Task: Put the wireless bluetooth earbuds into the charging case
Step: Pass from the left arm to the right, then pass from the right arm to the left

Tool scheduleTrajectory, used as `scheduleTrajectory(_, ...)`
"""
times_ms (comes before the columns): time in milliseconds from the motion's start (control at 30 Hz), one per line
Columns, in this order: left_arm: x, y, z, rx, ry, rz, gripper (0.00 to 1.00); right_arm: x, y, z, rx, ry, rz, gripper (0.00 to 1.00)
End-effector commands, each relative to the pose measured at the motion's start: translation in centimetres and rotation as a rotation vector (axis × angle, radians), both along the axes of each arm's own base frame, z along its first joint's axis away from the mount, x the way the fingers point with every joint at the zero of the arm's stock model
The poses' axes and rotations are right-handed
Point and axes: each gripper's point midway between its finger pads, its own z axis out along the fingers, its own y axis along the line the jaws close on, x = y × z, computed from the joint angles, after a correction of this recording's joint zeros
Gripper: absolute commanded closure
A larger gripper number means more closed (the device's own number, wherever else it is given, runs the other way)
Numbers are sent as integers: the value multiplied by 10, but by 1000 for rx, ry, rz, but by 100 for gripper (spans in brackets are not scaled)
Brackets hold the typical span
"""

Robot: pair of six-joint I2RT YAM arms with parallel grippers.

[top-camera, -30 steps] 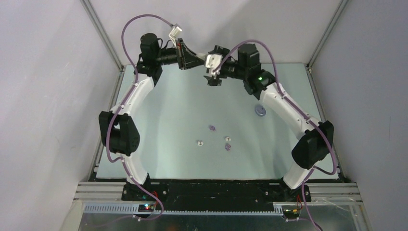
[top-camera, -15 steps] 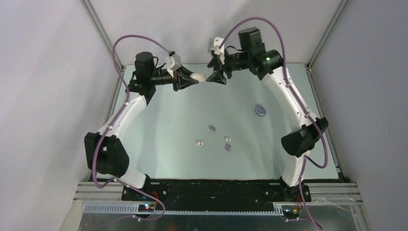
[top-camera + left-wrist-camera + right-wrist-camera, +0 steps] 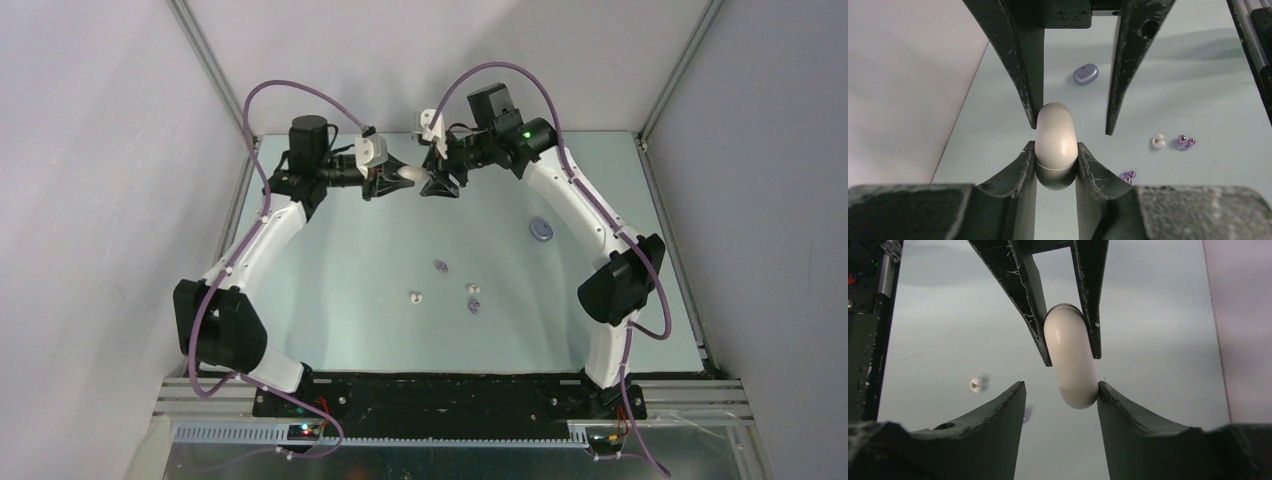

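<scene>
Above the far end of the pale green table [image 3: 380,330], the left arm [image 3: 265,235] and right arm [image 3: 590,215] meet nose to nose over a white charging case [image 3: 410,174] held clear of the surface. The left gripper [image 3: 1056,150] is clamped hard on one end of the case, both pads pressed to its sides. The right gripper [image 3: 1060,385] stands partly open astride the other end: one finger touches the shell, the other shows a clear gap, so it has no hold of its own yet.

The case looks closed (a faint seam line shows near one end, though which half is the lid cannot be told). Its long axis lies roughly level and runs from one gripper to the other, the free rounded end pointing into the right gripper's fingers.

The step in hand appears to be a two-handed opening or a handover of the case. The next move would call for the right gripper to close squarely on the free end without knocking the case out of line.

A second, lilac case [image 3: 541,229] lies on the table to the right. The purple earbuds [image 3: 440,265] and white earbuds [image 3: 416,297] sit loose at mid-table, well apart from both cases, none inserted.
</scene>
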Motion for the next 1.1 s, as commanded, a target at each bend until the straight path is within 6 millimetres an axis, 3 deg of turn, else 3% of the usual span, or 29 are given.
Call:
scheduleTrajectory(0,-8,0,27,7,-129,-11,100,-12,5,36,76,-103,27,45)
scheduleTrajectory(133,-10,0,26,13,-123,-10,100,-14,8,36,80,-117,41,58)
scheduleTrajectory(200,-10,0,26,16,-118,-3,94,-15,8,38,81,-130,43,67)
scheduleTrajectory(300,-8,3,24,13,-77,31,62,-12,4,41,87,-132,29,81)
scheduleTrajectory(367,-7,6,23,-12,-19,69,50,-9,0,45,101,-120,11,87)
scheduleTrajectory(433,-4,9,37,-87,-10,103,46,-6,-4,49,118,-104,-12,89)
scheduleTrajectory(733,-11,10,44,-198,136,83,45,-6,-10,53,153,-49,-41,90)
scheduleTrajectory(1067,-11,2,49,-230,243,16,57,-7,-2,53,169,-17,-50,90)
